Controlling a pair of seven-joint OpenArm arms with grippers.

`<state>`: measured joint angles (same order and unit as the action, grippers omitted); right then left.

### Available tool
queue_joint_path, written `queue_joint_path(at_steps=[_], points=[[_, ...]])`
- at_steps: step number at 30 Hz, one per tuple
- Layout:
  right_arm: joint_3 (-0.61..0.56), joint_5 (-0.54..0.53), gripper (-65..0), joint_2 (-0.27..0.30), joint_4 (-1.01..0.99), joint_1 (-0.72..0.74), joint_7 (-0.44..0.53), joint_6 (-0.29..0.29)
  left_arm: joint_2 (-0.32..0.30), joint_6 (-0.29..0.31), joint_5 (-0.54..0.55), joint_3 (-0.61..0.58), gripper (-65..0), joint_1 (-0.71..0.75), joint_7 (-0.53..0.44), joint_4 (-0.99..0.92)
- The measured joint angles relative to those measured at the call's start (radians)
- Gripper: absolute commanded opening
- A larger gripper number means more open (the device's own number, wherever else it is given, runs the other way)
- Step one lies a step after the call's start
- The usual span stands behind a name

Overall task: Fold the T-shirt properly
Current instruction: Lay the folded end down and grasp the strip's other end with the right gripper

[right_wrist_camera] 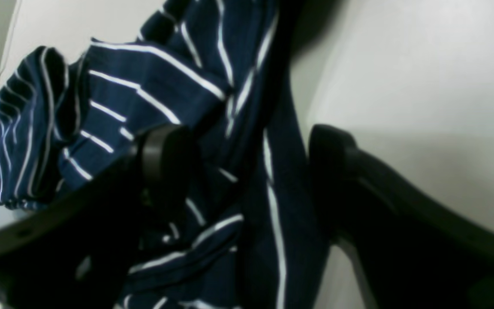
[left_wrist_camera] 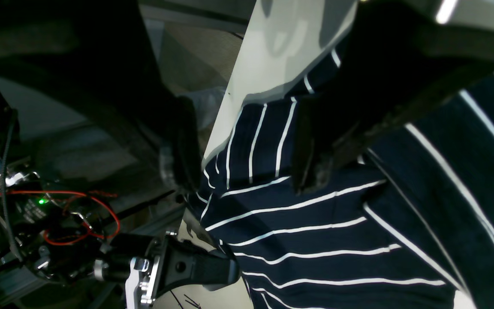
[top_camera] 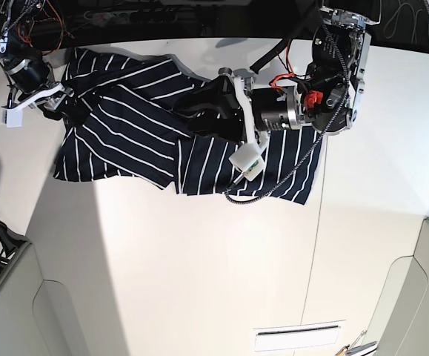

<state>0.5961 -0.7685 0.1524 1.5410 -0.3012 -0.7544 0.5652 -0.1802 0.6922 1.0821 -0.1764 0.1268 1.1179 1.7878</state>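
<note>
The T-shirt (top_camera: 125, 126), dark navy with thin white stripes, lies rumpled across the far part of the white table (top_camera: 199, 259). My left gripper (top_camera: 203, 111) hovers high over the shirt's middle. In the left wrist view its fingers (left_wrist_camera: 182, 146) stand part open, over striped T-shirt fabric (left_wrist_camera: 315, 240) at the table edge. My right gripper (top_camera: 55, 104) is at the shirt's far-left corner. In the right wrist view it is open, its fingers (right_wrist_camera: 165, 159) straddling a bunched fold of the T-shirt (right_wrist_camera: 247, 180), which fills the gap between them.
The right arm (left_wrist_camera: 178, 266) and its red wiring (left_wrist_camera: 84, 214) show beyond the table edge in the left wrist view. A cable (top_camera: 247, 189) from the left arm hangs over the shirt. A slot (top_camera: 296, 340) sits near the table's front. Grey panels (top_camera: 7, 311) flank the front corners.
</note>
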Motion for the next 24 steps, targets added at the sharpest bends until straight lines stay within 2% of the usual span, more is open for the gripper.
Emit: queue_joint_path(at_steps=[4,9,12,23,24], points=[[0.0,-0.01,-22.5,0.0,-0.036,0.036,0.0,0.003,0.0,0.0,0.0,0.0,-28.6,0.0,0.0,0.0],[0.0,-0.079,-22.6,0.0,-0.044,0.06,-0.071,0.008,0.0,0.0,-0.001,0.0,-28.6,0.0,0.0,0.0],[-0.004,-0.083,-22.6,0.0,-0.044,0.063,-0.077,0.008,0.0,0.0,-0.002,0.0,-28.7,0.0,0.0,0.0],[-0.148,-0.087,-22.7,0.0,-0.044,0.068,-0.064,0.015,0.0,0.0,-0.014,0.0,-28.7,-0.025,0.0,0.0],[-0.155,-0.08,-24.3,0.0,-0.044,0.069,-0.06,0.015,0.0,0.0,-0.015,0.0,-28.7,-0.025,0.0,0.0]])
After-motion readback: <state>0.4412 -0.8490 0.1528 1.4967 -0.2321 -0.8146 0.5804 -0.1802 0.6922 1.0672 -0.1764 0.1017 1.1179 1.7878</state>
